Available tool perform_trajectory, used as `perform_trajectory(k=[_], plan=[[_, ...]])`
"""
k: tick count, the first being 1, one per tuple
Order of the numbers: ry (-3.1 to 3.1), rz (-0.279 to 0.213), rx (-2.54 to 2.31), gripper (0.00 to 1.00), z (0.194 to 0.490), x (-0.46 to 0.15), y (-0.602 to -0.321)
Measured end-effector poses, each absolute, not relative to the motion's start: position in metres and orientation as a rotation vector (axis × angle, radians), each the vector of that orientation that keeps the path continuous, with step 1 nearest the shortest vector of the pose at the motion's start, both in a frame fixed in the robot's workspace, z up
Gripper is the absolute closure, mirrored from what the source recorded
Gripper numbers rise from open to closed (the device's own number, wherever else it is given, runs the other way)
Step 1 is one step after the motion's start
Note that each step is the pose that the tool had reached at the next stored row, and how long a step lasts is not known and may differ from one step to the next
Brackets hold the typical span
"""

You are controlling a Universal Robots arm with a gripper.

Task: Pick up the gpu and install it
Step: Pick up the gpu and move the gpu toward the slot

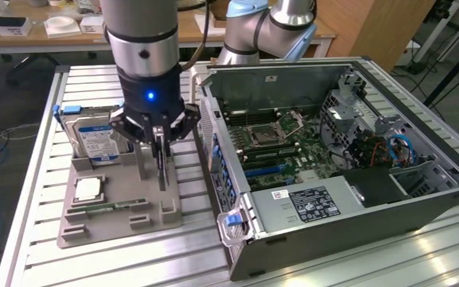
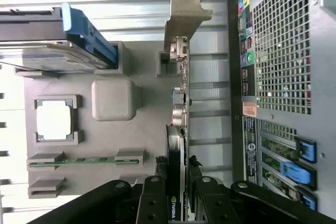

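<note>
Pick-up stage of the card installation. The gripper (image 1: 160, 150) stands straight down over the grey parts holder (image 1: 158, 218) on the tabletop (image 1: 94, 263). It is drawn narrow, and its fingers (image 2: 153, 203) seem to be clamped on the upper edge of the gpu (image 1: 162, 172).

The card hangs on edge above its slot at the side of the holder nearest the computer case (image 1: 421, 203). In the wrist view, its silver end bracket (image 2: 185, 14) is at the end far from the gripper.

The card's lower edge appears to be clear of the holder, so the grasp looks made and the lift has begun. The blue expansion slots (image 1: 265, 168) on the motherboard (image 1: 281, 134) show no card, which leaves the whole carry and insertion to do.

The hard drive (image 1: 94, 143), processor chip (image 1: 88, 189) and memory stick (image 1: 118, 206) rest in their own places in the holder.
</note>
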State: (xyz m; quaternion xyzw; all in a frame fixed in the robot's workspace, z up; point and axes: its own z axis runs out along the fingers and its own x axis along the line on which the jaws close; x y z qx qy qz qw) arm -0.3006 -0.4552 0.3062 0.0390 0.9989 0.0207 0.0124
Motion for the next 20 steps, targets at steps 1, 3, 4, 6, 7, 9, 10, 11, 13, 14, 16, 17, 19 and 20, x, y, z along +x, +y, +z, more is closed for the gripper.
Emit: perform_trajectory(k=[1, 3, 4, 6, 7, 9, 10, 11, 13, 14, 16, 17, 19, 20], plan=[[3.114, 0.064, 0.122, 0.74, 0.311, -0.301, -0.455], [3.114, 0.065, 0.122, 0.74, 0.32, -0.301, -0.455], [3.114, 0.065, 0.122, 0.74, 0.324, -0.301, -0.455], [3.114, 0.064, 0.122, 0.74, 0.334, -0.301, -0.455], [3.114, 0.064, 0.122, 0.74, 0.338, -0.301, -0.455], [3.114, 0.064, 0.122, 0.74, 0.347, -0.301, -0.455], [3.114, 0.064, 0.122, 0.74, 0.352, -0.301, -0.455], [3.114, 0.064, 0.122, 0.74, 0.356, -0.301, -0.455], [3.114, 0.064, 0.122, 0.74, 0.365, -0.301, -0.455], [3.114, 0.064, 0.122, 0.74, 0.37, -0.301, -0.455], [3.114, 0.064, 0.122, 0.74, 0.379, -0.301, -0.455], [3.114, 0.065, 0.122, 0.74, 0.383, -0.301, -0.455], [3.114, 0.065, 0.122, 0.74, 0.392, -0.301, -0.455], [3.114, 0.065, 0.122, 0.74, 0.397, -0.301, -0.455]])
